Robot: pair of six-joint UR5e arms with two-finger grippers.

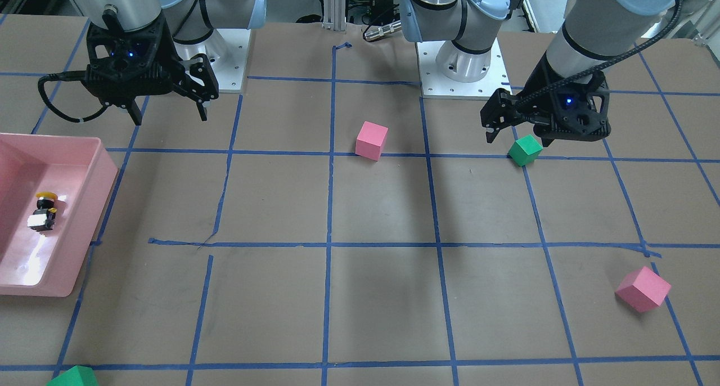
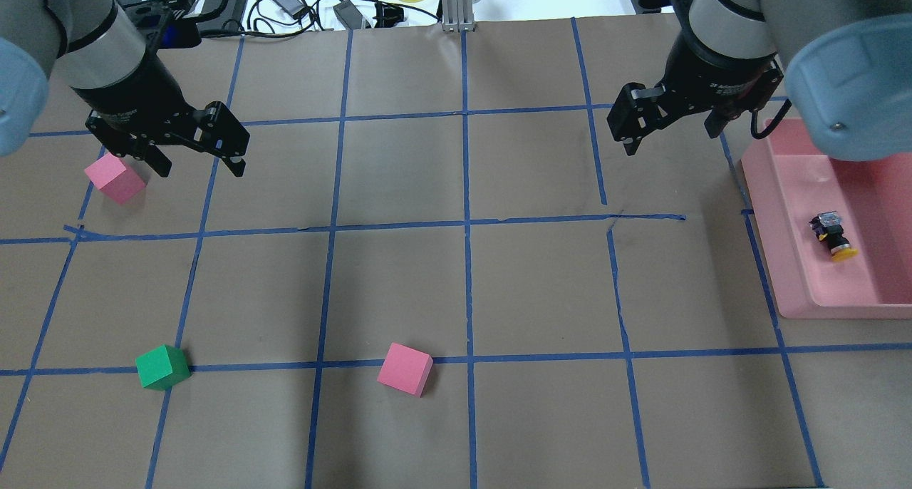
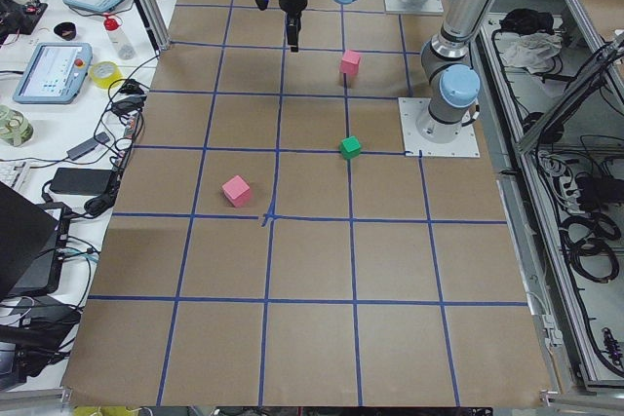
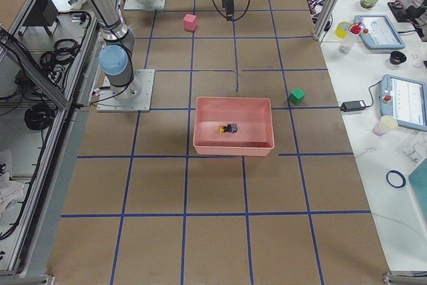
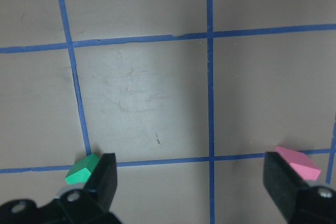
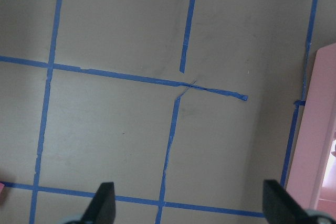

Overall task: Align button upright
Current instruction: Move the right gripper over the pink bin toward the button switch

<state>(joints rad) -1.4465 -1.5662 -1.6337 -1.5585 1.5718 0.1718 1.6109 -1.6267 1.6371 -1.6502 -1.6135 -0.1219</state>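
The button point(image 2: 832, 236) lies on its side on the floor of the pink tray point(image 2: 784, 275) at the table's right, its yellow cap toward the robot. It also shows in the front-facing view point(image 1: 44, 211) and the exterior right view point(image 4: 229, 128). My right gripper point(image 2: 670, 136) hangs open and empty above the table, up and left of the tray and apart from the button point(image 1: 170, 116). Its wrist view point(image 6: 189, 203) shows only bare table and the tray's edge point(image 6: 320, 145). My left gripper point(image 2: 201, 162) is open and empty at the far left.
A pink cube point(image 2: 114, 179) sits by the left gripper. A green cube point(image 2: 162, 366) and a second pink cube point(image 2: 405, 368) lie nearer the robot. Another green cube point(image 1: 73, 376) sits at the far edge beyond the tray. Blue tape lines grid the brown table.
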